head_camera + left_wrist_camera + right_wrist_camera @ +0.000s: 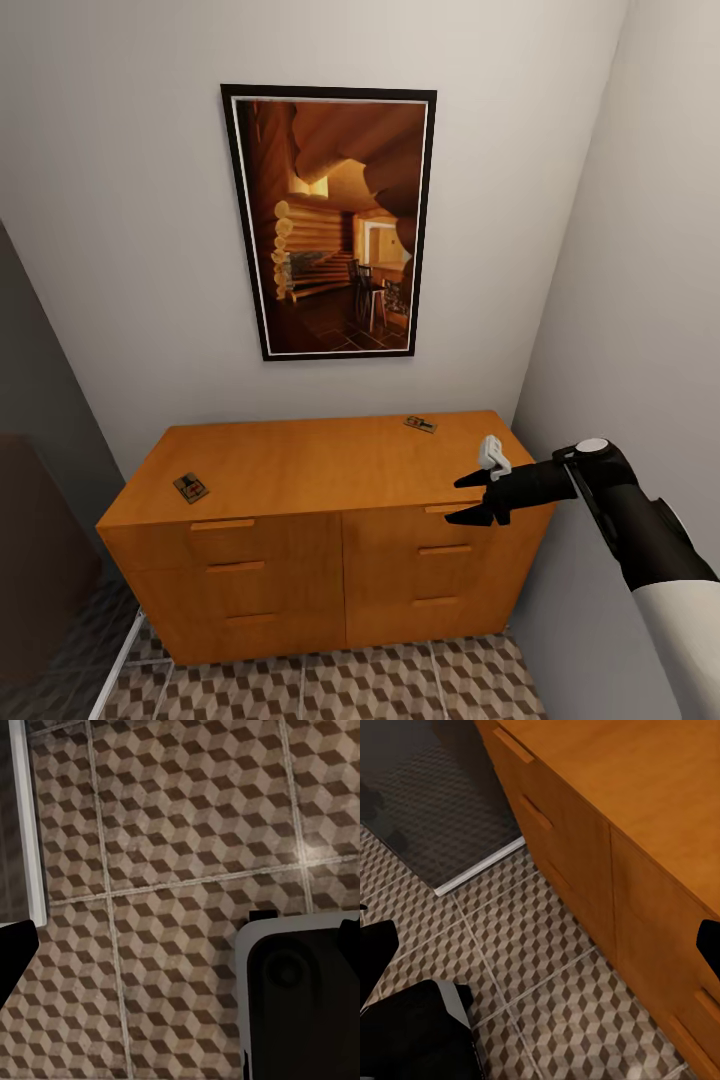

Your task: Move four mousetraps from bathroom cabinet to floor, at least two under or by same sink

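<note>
On the cabinet (320,470) top lie two mousetraps: one (190,487) near the front left corner, the other (420,424) toward the back right, well apart from each other. Both lie flat on the bare wood. All the drawers I can see are closed. My right gripper (462,499) hangs at the cabinet's front right edge, level with the top drawer, its two dark fingers (470,481) spread wide with nothing between them. It is near the right trap but clear of it. From my right wrist I see the cabinet's front and the floor (532,967) below, with a dark panel (435,802) beyond a pale strip. My left wrist looks down on the cube-patterned tiles and a dark part of my own body (307,1012); whether my left gripper is wide or narrow I cannot tell. Above the cabinet a framed picture (330,222) of a log interior hangs on the wall.
</note>
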Controlling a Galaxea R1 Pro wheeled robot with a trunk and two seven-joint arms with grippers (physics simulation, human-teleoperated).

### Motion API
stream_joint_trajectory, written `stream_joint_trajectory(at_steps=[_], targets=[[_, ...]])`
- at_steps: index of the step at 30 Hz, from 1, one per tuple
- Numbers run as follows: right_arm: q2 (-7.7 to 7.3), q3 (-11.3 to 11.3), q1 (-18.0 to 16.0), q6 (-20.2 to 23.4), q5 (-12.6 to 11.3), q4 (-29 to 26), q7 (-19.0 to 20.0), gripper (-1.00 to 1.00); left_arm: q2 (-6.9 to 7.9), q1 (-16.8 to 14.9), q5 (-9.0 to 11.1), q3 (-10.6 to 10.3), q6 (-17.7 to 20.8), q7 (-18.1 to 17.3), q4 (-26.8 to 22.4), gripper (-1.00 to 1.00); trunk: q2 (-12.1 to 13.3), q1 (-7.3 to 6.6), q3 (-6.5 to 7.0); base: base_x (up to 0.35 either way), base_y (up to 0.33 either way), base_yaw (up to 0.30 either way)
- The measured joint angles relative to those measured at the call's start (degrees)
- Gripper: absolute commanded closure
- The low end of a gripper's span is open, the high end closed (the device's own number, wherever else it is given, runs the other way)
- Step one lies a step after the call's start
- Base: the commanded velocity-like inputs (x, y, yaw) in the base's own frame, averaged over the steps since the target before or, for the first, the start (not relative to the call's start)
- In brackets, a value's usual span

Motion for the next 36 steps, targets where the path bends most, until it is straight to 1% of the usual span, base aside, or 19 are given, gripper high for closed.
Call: stream_joint_trajectory(at_steps=[14,26,29,33,35,36], targets=[[0.00,0.07,0.00,0.00,0.00,0.00,0.02,-1.00,-0.07,0.00,0.00,0.00,0.33,-0.03,-0.01,-1.00,0.00,-0.01,0.00,0.021,0.000,0.000],[0.02,0.07,0.00,-0.06,0.00,0.00,0.01,-1.00,-0.14,0.00,0.00,0.00,0.84,0.03,0.05,-1.00,0.00,-0.02,0.00,0.247,0.000,0.000],[0.02,0.07,0.00,-0.08,0.00,0.00,0.02,-1.00,-0.22,0.23,0.00,0.00,2.79,0.01,0.06,-1.00,0.00,-0.01,0.00,0.096,0.000,0.000],[0.02,0.07,0.00,-0.08,0.00,0.00,0.02,-1.00,-0.78,1.71,-0.01,0.00,9.81,-0.43,0.07,-1.00,0.00,0.00,-0.01,0.028,0.000,0.000],[0.02,0.07,0.00,-0.07,0.00,0.00,-0.01,-1.00,-1.05,2.62,0.02,0.01,12.18,-0.53,0.07,-1.00,0.00,0.00,-0.01,0.010,0.000,0.000],[0.02,0.07,0.00,-0.08,0.00,0.00,-0.03,-1.00,-1.12,2.96,0.02,0.00,12.76,-0.55,0.06,-1.00,0.00,0.00,0.00,0.005,0.000,0.000]])
